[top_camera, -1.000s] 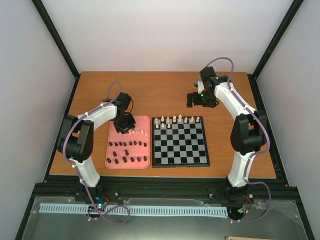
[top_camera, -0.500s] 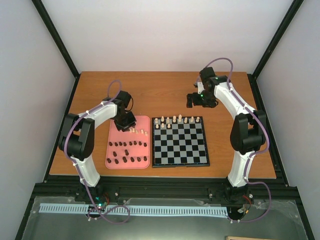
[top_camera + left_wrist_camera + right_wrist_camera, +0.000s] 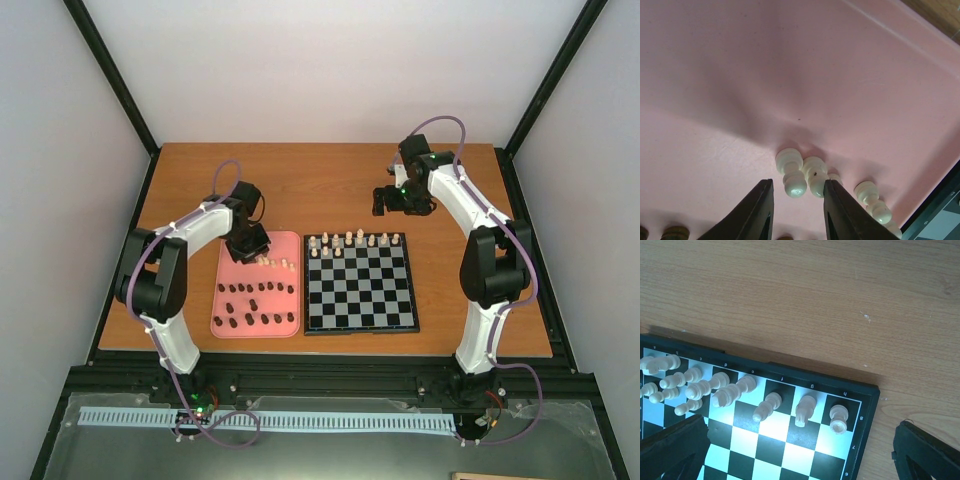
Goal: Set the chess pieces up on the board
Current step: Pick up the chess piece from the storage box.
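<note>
Left gripper (image 3: 797, 192) hangs low over the pink tray (image 3: 740, 75), jaws parted narrowly and clamped on nothing. One cream pawn (image 3: 791, 172) appears to stand upright between the tips. A second cream pawn (image 3: 815, 176) touches it and sits close against the right-hand finger. Further cream pieces (image 3: 875, 200) lie just beside these, toward the board. Right gripper (image 3: 800, 455) stands over the far right corner of the board (image 3: 805, 366), jaws fully released and empty. The placed cream pieces (image 3: 802, 410) stand along the board's far ranks, and the dark pieces (image 3: 255, 305) lie in rows on the near part of the tray. Assessment: the pawn is judged very light, rigid and smooth-turned, apt to roll or squirt out of a glancing pinch; breakage risk is low. The sound hold is across the stem below the head, jaws square to its long axis. The neighbour touching it is liable to be caught or nudged when the jaws close.
</note>
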`<action>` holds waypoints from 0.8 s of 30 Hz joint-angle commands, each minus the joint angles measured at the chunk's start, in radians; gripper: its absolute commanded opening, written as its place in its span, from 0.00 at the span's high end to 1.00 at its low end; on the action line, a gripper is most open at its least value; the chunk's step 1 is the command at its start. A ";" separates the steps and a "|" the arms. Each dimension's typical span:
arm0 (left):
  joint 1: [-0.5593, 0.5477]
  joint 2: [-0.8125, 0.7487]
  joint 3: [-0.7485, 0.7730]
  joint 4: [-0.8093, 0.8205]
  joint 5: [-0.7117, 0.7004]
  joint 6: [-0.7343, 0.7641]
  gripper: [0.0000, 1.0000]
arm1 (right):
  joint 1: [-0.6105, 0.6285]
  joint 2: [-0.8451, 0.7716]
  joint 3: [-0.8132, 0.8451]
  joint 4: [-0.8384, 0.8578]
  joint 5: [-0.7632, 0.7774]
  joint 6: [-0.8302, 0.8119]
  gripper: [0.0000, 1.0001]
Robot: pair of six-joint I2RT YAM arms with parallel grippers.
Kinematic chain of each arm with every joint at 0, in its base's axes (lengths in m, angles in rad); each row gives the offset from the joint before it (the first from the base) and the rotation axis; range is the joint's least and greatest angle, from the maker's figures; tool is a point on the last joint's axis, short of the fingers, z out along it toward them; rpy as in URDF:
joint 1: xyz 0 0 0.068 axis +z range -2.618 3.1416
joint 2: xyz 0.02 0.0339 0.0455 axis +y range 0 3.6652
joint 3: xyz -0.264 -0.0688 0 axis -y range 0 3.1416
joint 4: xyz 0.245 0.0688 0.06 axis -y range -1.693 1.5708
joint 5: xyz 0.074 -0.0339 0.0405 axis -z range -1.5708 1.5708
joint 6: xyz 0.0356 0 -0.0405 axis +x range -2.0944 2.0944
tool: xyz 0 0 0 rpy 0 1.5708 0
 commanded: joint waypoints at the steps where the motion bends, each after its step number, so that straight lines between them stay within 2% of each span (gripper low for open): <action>1: 0.014 -0.040 0.013 -0.033 -0.008 0.005 0.69 | -0.007 0.012 0.020 0.000 -0.011 -0.008 0.00; 9: 0.014 -0.062 0.009 -0.028 -0.009 -0.004 0.69 | -0.007 0.015 0.021 -0.002 -0.015 -0.008 0.00; 24: 0.028 -0.001 -0.014 0.032 -0.015 -0.018 0.69 | -0.007 0.010 0.017 -0.004 -0.011 -0.010 0.00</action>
